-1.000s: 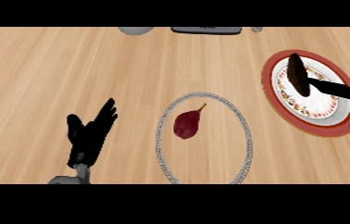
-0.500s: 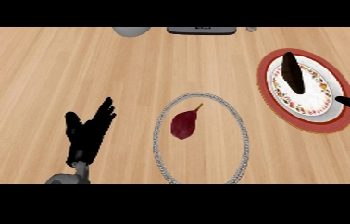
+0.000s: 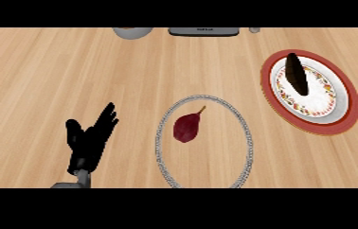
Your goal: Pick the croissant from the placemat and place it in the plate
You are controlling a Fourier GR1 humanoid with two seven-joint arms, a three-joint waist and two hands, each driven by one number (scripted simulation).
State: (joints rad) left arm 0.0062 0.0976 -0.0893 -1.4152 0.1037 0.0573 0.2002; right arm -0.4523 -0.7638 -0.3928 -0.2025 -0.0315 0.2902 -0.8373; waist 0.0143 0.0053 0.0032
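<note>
A pale wooden tabletop [image 3: 91,76] with lengthwise grain fills the whole view; no walls or other parts of the room show.

Nearest, at the lower left, the left robot hand [image 3: 89,140] rests over the wood, wide open with its fingers straight and pointing away and the thumb spread to the left. Its grey forearm enters from the lower edge. It holds nothing. The right robot hand is out of view.

To its right, in the near middle, lies a placemat [image 3: 160,138] with a thin silvery ring as its border and the wood grain showing through inside. On it sits a small dark red, leaf-shaped item [image 3: 187,127] with a short stem pointing to the far right.

Farther off at the right sits a red round mat [image 3: 269,76], and on it a white plate [image 3: 327,98] with a patterned rim. The croissant [image 3: 296,73], a dark brown, long tapered shape, lies on the left part of that plate, its point toward the far side.

At the far edge, a grey bowl [image 3: 133,32], a dark flat object [image 3: 203,31] and a small grey thing [image 3: 254,30] are only partly visible.
</note>
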